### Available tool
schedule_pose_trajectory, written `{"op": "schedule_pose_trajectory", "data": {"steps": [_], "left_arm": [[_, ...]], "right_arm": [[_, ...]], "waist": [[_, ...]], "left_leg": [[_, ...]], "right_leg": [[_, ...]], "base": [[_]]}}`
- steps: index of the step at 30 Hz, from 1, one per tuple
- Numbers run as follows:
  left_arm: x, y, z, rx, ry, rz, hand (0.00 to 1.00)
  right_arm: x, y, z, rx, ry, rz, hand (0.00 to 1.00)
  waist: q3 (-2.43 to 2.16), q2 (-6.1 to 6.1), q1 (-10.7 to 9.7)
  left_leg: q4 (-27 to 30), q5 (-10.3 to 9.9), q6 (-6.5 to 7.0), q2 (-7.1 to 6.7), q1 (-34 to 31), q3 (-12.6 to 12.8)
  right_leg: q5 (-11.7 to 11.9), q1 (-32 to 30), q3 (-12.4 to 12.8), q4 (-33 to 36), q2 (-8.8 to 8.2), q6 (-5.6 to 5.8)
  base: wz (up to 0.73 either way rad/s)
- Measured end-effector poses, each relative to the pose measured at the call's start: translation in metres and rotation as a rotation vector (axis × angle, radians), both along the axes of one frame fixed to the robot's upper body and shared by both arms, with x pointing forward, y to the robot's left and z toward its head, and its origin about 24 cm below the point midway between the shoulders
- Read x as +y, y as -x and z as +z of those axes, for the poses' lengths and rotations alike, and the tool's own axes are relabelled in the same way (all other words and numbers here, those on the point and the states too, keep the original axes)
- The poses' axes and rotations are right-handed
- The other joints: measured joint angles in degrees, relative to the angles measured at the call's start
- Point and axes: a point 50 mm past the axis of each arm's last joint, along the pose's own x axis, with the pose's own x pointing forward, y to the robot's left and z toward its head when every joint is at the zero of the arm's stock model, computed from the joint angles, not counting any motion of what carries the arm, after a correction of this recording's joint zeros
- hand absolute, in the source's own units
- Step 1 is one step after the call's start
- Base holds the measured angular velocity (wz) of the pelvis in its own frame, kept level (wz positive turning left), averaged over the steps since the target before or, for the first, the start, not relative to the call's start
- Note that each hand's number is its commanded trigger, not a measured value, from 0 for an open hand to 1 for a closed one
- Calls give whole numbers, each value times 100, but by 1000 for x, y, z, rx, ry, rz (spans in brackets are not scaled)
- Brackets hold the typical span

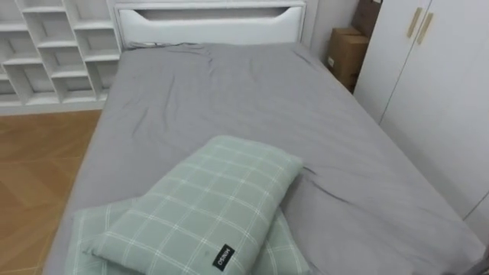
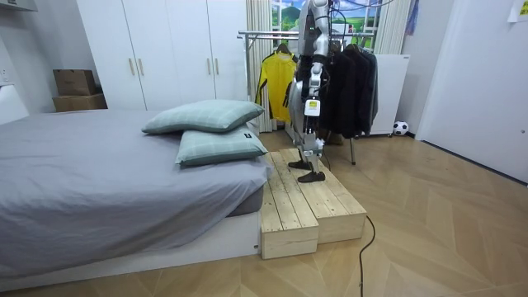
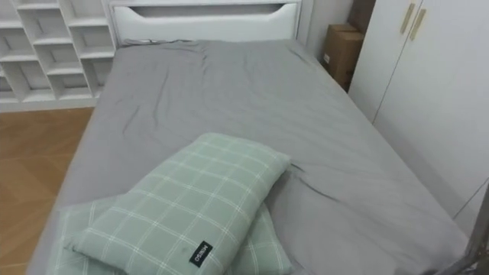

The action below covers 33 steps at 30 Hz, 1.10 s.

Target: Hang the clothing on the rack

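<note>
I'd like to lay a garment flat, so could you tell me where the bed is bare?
The grey sheet is bare from the headboard to the checked pillows, and beside them toward the wardrobe. The near left corner is crowded.

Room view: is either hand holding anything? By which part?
Cannot be told. The left hand hangs at the robot's side, in front of the clothes rack, and is too small to read.

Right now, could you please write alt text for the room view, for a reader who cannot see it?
A humanoid robot stands on a low wooden platform next to a grey bed, with a clothes rack of hung garments behind it. Two green checked pillows lie stacked on the bed.
</note>
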Motion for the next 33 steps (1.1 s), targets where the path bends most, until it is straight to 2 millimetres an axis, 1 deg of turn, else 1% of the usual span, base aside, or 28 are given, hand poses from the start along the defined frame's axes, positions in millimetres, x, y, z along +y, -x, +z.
{"op": "schedule_pose_trajectory", "data": {"steps": [4,6,9,14,20,24,28,33], "left_arm": [[0,1,0,16,0,-1,0],[0,0,0,22,-1,-1,0],[0,0,0,29,-4,-8,0],[-2,1,-1,40,0,-28,0],[-3,1,-1,44,13,-34,0],[-3,2,-1,57,26,-30,0],[-3,2,-1,60,27,-30,0],[-3,-4,-1,44,26,-36,0]], "right_arm": [[1,0,0,-2,-7,2,0],[2,1,0,2,-8,0,0],[1,2,0,5,-7,-4,0],[1,3,0,3,-8,-13,0],[1,4,-1,7,-8,-16,0],[0,4,-1,14,-3,-20,0],[0,3,0,10,0,-16,0],[0,2,0,10,2,-7,0]], "waist": [[-3,-14,3],[-21,11,-12],[-26,27,-5],[-3,50,-6],[14,69,-11],[12,81,-16],[13,87,-9],[27,63,-12]], "left_leg": [[41,0,0,5,0,-58],[43,0,0,4,0,-107],[42,0,-1,7,2,-128],[36,-1,-1,4,14,-155],[5,-2,-3,-6,-1,-205],[0,-2,-3,-27,-18,-304],[-4,-1,-1,-62,-18,-312],[18,0,0,-78,-17,-321]], "right_leg": [[1,43,-1,-40,19,0],[2,94,-4,-123,39,-1],[1,107,-5,-127,45,-1],[0,138,-2,-131,44,1],[-21,147,21,-133,43,-4],[-29,148,44,-135,47,-5],[-32,147,54,-135,45,1],[-42,144,68,-134,33,17]], "base": [[9],[10],[4],[2],[4],[9],[1],[0]]}}
